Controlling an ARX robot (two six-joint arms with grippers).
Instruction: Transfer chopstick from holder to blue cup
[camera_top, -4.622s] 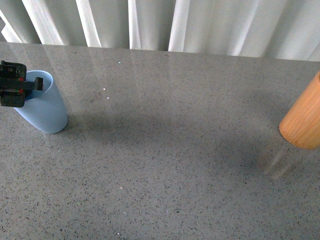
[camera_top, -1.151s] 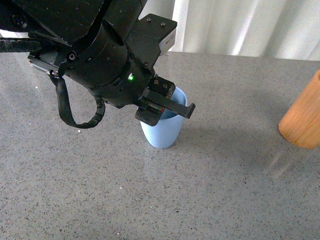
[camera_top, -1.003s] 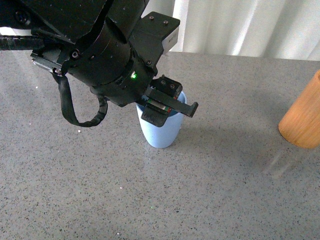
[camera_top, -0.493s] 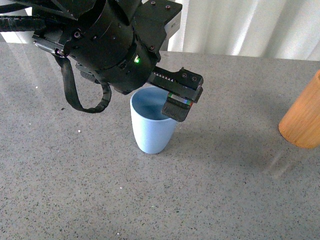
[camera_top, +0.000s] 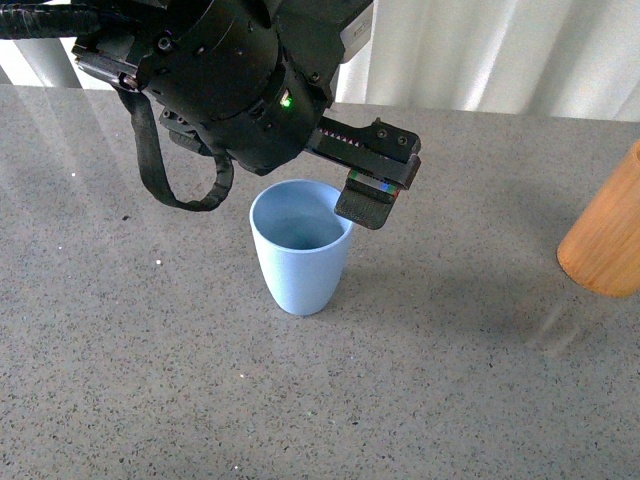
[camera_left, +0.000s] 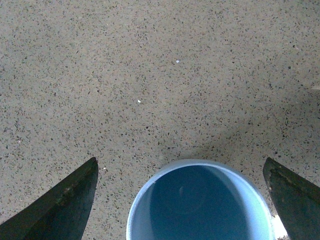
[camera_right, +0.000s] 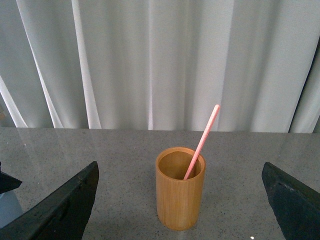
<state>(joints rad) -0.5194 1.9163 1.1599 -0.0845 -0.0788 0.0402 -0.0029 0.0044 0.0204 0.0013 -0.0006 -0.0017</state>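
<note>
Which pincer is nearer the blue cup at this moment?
Left. The left pincer hangs open just above the rim of the blue cup; the right pincer, also open, faces the wooden holder, away from the cup.

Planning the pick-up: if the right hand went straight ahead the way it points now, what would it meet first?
The right hand would probably meet the wooden holder, centred ahead, with the pink chopstick leaning in it. Nothing shows between, though depth is unclear.
</note>
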